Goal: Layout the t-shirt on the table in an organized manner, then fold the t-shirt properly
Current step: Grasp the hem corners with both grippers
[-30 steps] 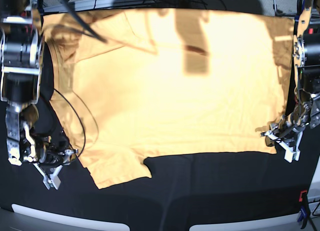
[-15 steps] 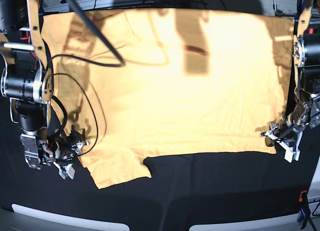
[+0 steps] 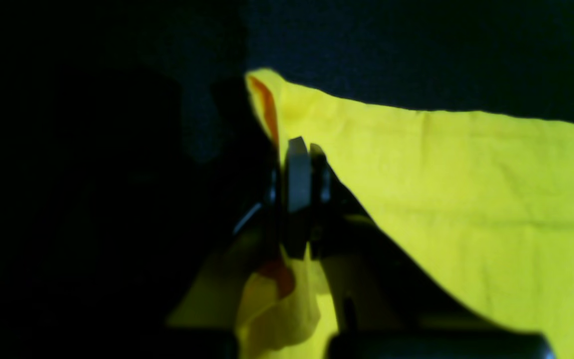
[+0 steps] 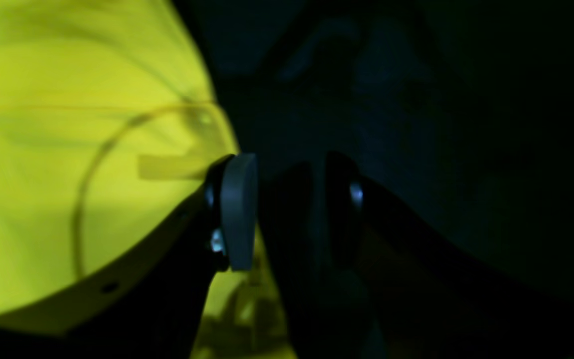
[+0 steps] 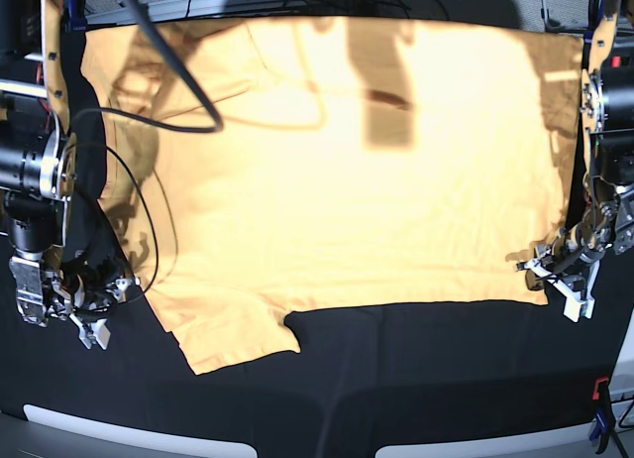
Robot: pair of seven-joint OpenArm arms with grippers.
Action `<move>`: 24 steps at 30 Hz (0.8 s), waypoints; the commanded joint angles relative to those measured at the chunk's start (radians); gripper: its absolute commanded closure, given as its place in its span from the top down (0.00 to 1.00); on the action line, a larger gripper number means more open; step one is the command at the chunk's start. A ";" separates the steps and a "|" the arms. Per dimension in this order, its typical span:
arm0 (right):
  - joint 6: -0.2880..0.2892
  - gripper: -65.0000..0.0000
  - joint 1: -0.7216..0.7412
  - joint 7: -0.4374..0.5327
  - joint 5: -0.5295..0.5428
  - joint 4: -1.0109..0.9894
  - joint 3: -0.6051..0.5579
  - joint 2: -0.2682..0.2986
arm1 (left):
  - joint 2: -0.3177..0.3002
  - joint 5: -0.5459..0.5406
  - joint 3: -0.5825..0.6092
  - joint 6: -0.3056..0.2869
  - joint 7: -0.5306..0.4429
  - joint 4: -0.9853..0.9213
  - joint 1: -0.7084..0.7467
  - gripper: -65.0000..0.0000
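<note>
No legible text or labels

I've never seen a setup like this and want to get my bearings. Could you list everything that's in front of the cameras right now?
pale yellow-orange short-sleeved cotton t-shirt: one, spread flat across the far and middle part of the table.
matte black cloth-covered table: one, under the shirt, bare along the near edge.
small red-and-blue clamp: one, at the table's near right corner in the base view.
black cables: several, looping over the shirt's left side in the base view.
left gripper: one, fingers pinched shut on the shirt's corner.
right gripper: one, fingers apart, beside the shirt's edge, holding nothing.
</note>
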 commanded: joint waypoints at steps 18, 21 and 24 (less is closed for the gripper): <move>0.133 0.18 0.017 -0.027 0.085 0.013 0.003 -0.053 | -0.014 -0.007 -0.003 -0.003 -0.021 0.014 -0.032 0.00; 0.157 0.00 0.017 0.018 0.075 0.013 0.003 -0.058 | -0.014 -0.007 -0.003 -0.003 -0.021 0.014 -0.032 0.00; 0.156 0.00 0.017 0.056 0.053 0.013 0.003 -0.058 | -0.014 -0.008 -0.003 -0.003 -0.021 0.014 -0.032 0.00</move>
